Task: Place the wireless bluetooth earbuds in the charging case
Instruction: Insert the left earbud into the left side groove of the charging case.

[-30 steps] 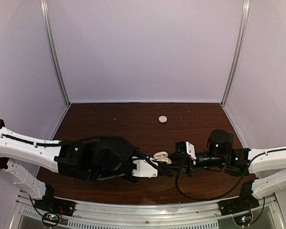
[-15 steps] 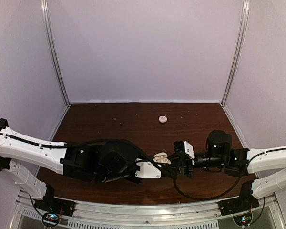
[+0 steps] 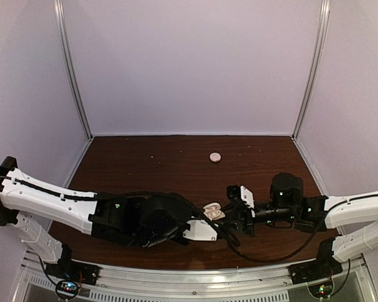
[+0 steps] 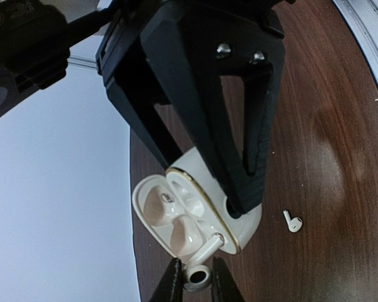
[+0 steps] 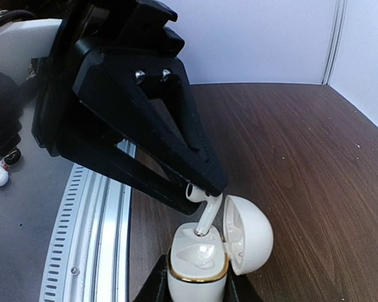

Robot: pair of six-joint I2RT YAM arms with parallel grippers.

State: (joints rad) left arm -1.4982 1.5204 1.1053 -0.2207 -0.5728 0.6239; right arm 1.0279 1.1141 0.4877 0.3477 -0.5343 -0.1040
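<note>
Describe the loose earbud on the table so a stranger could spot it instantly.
Start at the dark wooden table, then find the open white charging case clamped in the right gripper. The loose earbud lies on the wood beside that case, touching nothing; the other earbud is pinched by the left gripper, its stem in the case.

The left gripper (image 4: 211, 189) is sinking slightly toward 6 o'clock with the earbud, its white wrist section (image 3: 203, 230) sliding toward 4 o'clock. The right gripper (image 5: 201, 192) is turning slightly in place with the charging case, and the earbud's stem is already in it.
</note>
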